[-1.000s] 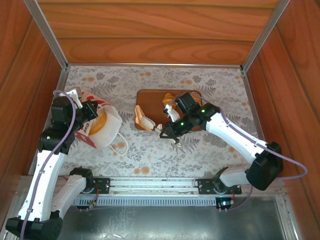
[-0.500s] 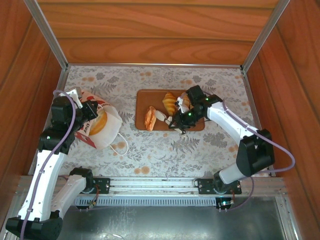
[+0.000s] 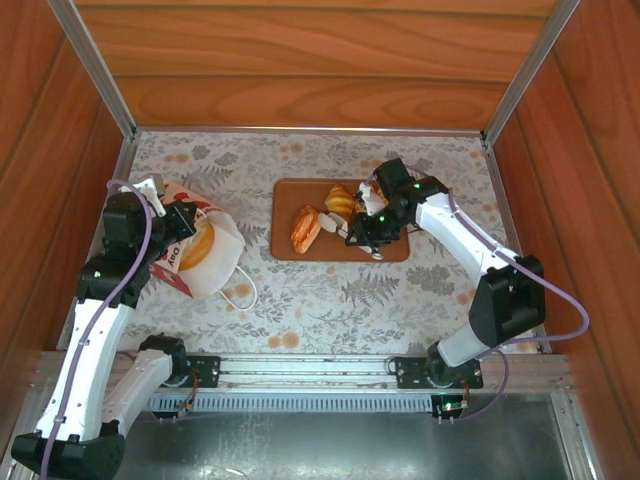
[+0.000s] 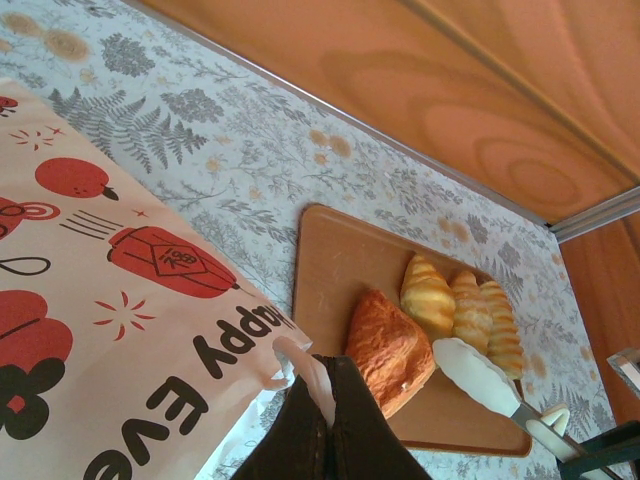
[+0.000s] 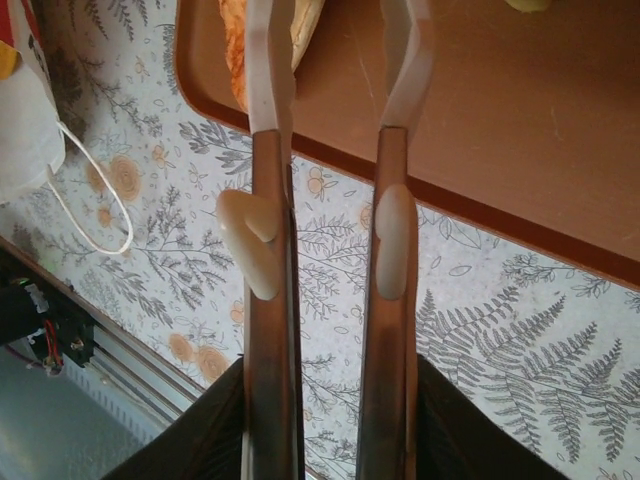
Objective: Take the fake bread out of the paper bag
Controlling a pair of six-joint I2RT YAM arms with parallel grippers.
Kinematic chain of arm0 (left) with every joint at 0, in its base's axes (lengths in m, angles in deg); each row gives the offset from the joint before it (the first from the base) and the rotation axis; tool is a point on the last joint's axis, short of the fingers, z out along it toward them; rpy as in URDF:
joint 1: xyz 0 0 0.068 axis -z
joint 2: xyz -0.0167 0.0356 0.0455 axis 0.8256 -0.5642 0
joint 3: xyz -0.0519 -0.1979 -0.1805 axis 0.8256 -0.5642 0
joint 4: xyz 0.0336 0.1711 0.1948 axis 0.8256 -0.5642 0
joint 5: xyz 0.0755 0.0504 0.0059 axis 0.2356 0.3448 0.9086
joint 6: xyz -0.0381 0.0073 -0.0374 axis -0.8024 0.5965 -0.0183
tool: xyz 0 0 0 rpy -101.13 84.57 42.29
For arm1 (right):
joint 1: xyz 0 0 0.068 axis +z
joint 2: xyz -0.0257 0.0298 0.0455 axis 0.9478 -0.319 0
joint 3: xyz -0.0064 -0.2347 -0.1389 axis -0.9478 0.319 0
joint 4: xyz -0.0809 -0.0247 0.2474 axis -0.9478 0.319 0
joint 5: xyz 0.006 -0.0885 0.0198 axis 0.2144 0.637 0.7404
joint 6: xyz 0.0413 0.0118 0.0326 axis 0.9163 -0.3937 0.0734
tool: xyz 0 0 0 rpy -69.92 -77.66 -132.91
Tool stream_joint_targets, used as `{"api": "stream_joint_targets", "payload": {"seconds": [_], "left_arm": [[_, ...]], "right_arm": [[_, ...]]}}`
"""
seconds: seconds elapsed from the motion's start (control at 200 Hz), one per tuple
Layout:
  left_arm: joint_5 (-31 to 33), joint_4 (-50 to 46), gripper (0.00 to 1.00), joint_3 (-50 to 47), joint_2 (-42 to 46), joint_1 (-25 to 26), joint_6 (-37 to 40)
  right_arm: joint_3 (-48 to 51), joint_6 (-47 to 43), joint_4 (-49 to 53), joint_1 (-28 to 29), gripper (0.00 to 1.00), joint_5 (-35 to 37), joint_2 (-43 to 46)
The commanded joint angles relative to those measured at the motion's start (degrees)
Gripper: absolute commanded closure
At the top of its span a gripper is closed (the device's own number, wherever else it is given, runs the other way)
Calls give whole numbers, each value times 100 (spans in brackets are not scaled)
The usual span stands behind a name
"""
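Bread [image 4: 390,345] partly out of the bag [image 4: 100,330]: four pieces done, more to come.
The four pieces lie on the tray [image 4: 335,260]. The right gripper [image 5: 338,45] hangs over the tray's near edge, jaws parted and holding white-tipped tongs. The left gripper [image 4: 320,378] pinches the bag's white handle. The bag lies on its side, left of the tray, with one golden piece showing in its mouth and perhaps others behind it.

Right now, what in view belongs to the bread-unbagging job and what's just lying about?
Job: paper bag, pinched by left gripper; fake bread, some out, one in bag; right gripper, holding tongs.
Lying about: brown tray under the bread; floral table cover.
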Motion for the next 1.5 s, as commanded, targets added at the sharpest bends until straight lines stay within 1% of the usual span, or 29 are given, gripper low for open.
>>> {"api": "stream_joint_targets", "payload": {"seconds": [0.0,0.115,0.195,0.255,0.37,0.475,0.655,0.755,0.84,0.92,1.09,1.1,1.244,1.329,1.494], "left_arm": [[-72,134,100,7,16,25,-19],[-83,132,100,1,59,26,-19],[-78,132,100,-3,87,23,-19],[-79,136,100,9,99,22,-11],[-61,136,100,-8,123,29,-19],[-59,136,100,-14,98,24,-33],[-113,144,100,33,1,24,-28],[-141,143,100,48,-35,24,-28],[-132,140,100,52,-34,23,-28],[-132,138,100,52,-35,27,-28],[-122,142,100,17,17,28,-28],[-123,144,100,13,22,23,-28],[-151,139,100,3,52,22,31],[-190,143,100,-4,26,29,33],[-238,139,100,-16,26,29,33]], "right_arm": [[-127,-4,67,109,59,-5,79],[-128,50,-50,238,57,-2,47],[-236,102,41,313,56,339,5],[-340,199,173,331,56,745,7],[-395,272,203,332,56,1137,174],[-373,256,112,332,56,1040,360],[-407,234,76,373,58,575,405],[-519,213,211,580,57,754,256],[-691,295,371,827,55,1255,65],[-937,530,622,1081,52,1975,-168],[-1378,823,1024,1533,48,2634,-595],[-1409,825,1053,1557,47,2676,-749],[-1675,868,1224,1800,44,3000,-1069],[-1775,787,1238,1843,42,2921,-1211],[-1955,750,1324,1887,39,2985,-1447]]}}
